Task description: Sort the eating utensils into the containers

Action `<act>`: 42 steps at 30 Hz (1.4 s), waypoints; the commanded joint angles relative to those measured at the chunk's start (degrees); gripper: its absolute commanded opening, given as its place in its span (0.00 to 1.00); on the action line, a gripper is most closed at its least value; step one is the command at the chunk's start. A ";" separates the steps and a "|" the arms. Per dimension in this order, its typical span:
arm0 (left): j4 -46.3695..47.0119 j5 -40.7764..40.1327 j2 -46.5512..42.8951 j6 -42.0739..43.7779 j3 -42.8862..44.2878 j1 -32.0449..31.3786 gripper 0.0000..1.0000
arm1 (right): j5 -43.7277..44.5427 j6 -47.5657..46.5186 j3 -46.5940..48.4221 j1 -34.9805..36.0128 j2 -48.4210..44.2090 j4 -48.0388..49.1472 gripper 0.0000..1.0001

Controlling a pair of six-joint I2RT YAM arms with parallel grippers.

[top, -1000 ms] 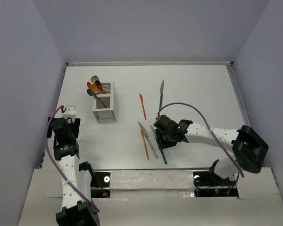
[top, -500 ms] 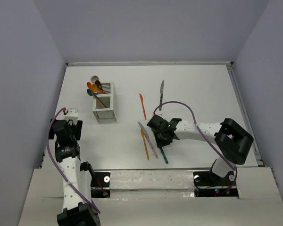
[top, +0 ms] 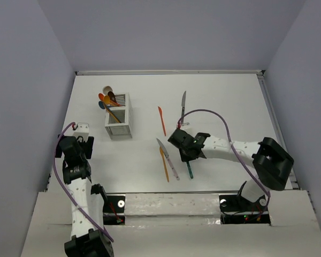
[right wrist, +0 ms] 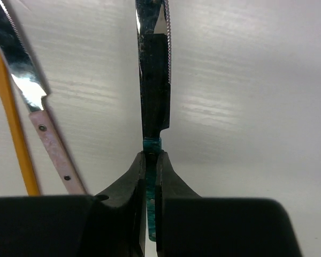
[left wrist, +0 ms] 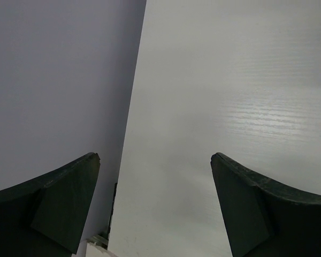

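1. Right gripper: my jaws here are pressed onto the teal handle of a knife, pinching it just behind the blade. In the top view this gripper sits right of the table's middle, with my arm reaching in from the right.
2. Teal-handled knife: the blade points away from my wrist camera, serrated edge on the right. In the top view its handle end pokes out on the near side of the gripper. I cannot tell whether it touches the table or is raised off it.
3. Pink-handled knife: lying flat just left of the teal one and apart from it, blade toward the far side.
4. Orange utensil: slim, lying just left of the pink-handled knife and nearly parallel to it. I cannot tell whether it is a spoon or a knife.
5. Orange knife: lying on the table farther back, between the caddy and the silver knife.
6. Silver knife: lying just right of the orange knife.
7. Caddy: white, slatted, upright, left of the middle, well apart from the loose knives.
8. Spoons: orange, blue, brown and pale, bunched at the caddy's far end, leaning out toward the far left.
9. Left gripper: my jaws are spread wide over the table's left edge, where it meets the grey wall. In the top view it is near that edge, well apart from the caddy.
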 commanded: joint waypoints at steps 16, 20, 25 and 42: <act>7.30 1.89 1.63 -8.62 0.89 0.12 0.99 | -25.62 -48.78 37.19 0.68 12.69 73.08 0.00; 7.56 0.92 3.12 -8.71 1.07 0.21 0.99 | -30.05 -46.41 50.89 0.68 25.77 72.90 0.00; 7.57 0.75 5.76 -8.62 1.50 0.21 0.99 | -33.48 -45.79 55.16 0.68 34.59 72.20 0.00; 7.57 0.40 5.68 -8.62 1.42 0.21 0.99 | -27.24 -50.54 39.34 0.68 34.44 73.34 0.00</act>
